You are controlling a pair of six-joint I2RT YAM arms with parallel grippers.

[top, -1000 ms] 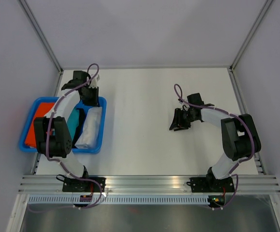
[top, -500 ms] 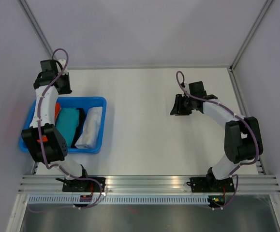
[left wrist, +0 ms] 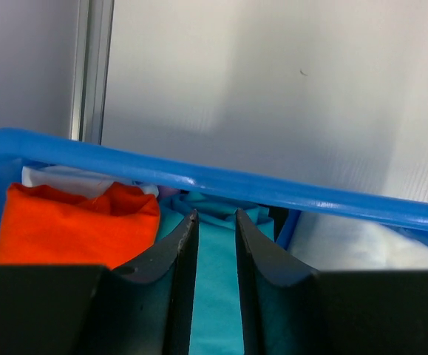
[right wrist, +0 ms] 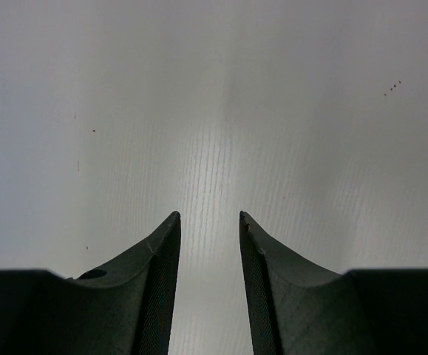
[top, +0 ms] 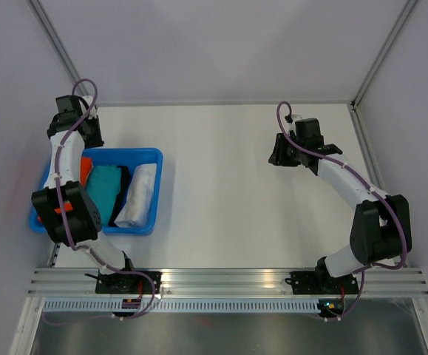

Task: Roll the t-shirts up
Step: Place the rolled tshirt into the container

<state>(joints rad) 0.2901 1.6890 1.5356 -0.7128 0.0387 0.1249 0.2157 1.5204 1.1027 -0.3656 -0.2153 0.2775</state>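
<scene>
Since a second ago the left arm has swung across the blue tray (top: pixel 144 152) to its far-left corner, and the right arm has stretched further out across the counter (top: pixel 214 200).

From the left wrist camera, the left tool (left wrist: pixel 216 214) hangs above the tray's far rim and looks out past it. Its jaws stand a narrow way apart with nothing between them.

The t-shirts lie inside the tray at the counter's left side. The orange t-shirt (left wrist: pixel 73 222) is bundled at the tray's left end, with a bit of white cloth showing behind it. The teal t-shirt (left wrist: pixel 214 248) lies beside it in the middle and touches it. The white t-shirt (top: pixel 140 194) lies as a long roll along the tray's right wall.

The right tool (right wrist: pixel 210 216) hovers over bare counter at the far right, well apart from the tray. Its jaws are parted and empty.
</scene>
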